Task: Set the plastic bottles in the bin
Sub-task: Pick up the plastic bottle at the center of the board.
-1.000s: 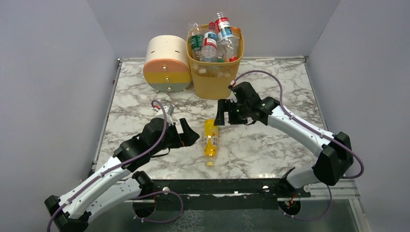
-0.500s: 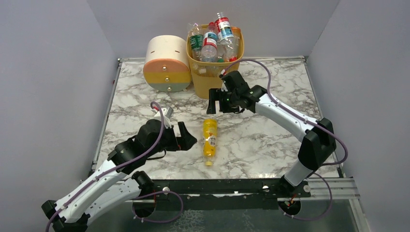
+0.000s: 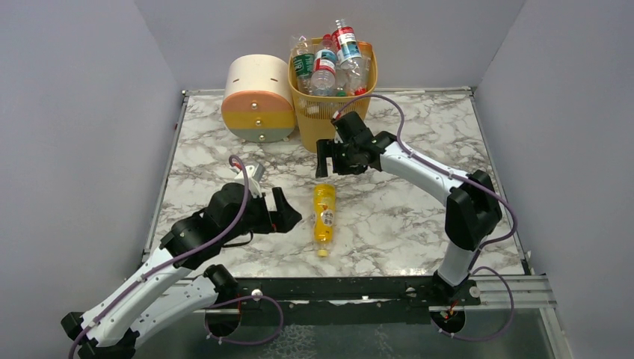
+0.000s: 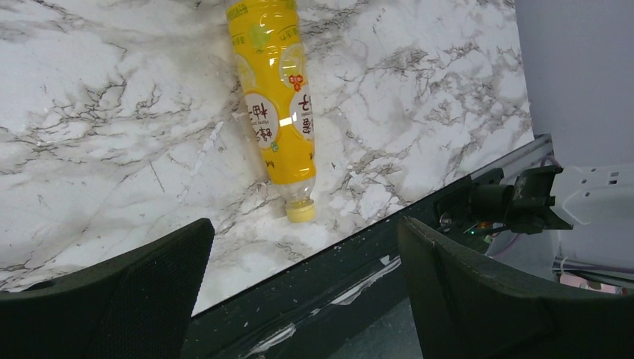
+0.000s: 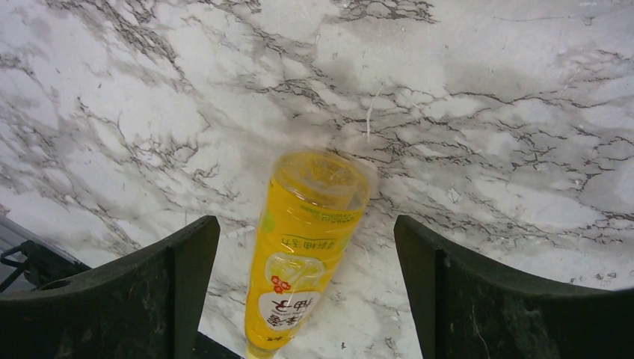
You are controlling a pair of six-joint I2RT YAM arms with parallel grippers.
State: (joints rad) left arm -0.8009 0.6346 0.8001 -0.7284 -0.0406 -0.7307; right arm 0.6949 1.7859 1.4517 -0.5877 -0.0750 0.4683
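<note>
1. One yellow bottle (image 3: 324,215) lies on its side on the marble table (image 3: 419,217), about midway between the two arms and well short of the bin (image 3: 329,120). It is the only bottle on the table.
2. Its long axis runs near-to-far. The yellow cap (image 3: 322,253) points at the near edge and the flat base points toward the bin.
3. The bin stands at the far edge beside a round drawer unit (image 3: 258,105). It is already heaped with clear bottles (image 3: 329,63) that rise above its rim.
4. The right gripper (image 3: 331,163) hangs over the table just beyond the bottle's base end, between the bottle and the bin. Its fingers are spread wide and hold nothing.
5. In the right wrist view the base end sits between the two fingers and the body runs away down the frame. The fingers therefore straddle the bottle's width, not its length.
6. The left gripper (image 3: 288,209) sits just beside the bottle on its left flank, near mid-body and not touching. Its fingers are also apart and empty.
7. In the left wrist view the cap end lies nearest, with the body stretching away up the frame.
8. Both claws are near, but the right looks better lined up: a drop onto the base end would likely put the body between its pads.
9. The full bin may be the harder part, since a bottle set on that heap could roll off.
</note>
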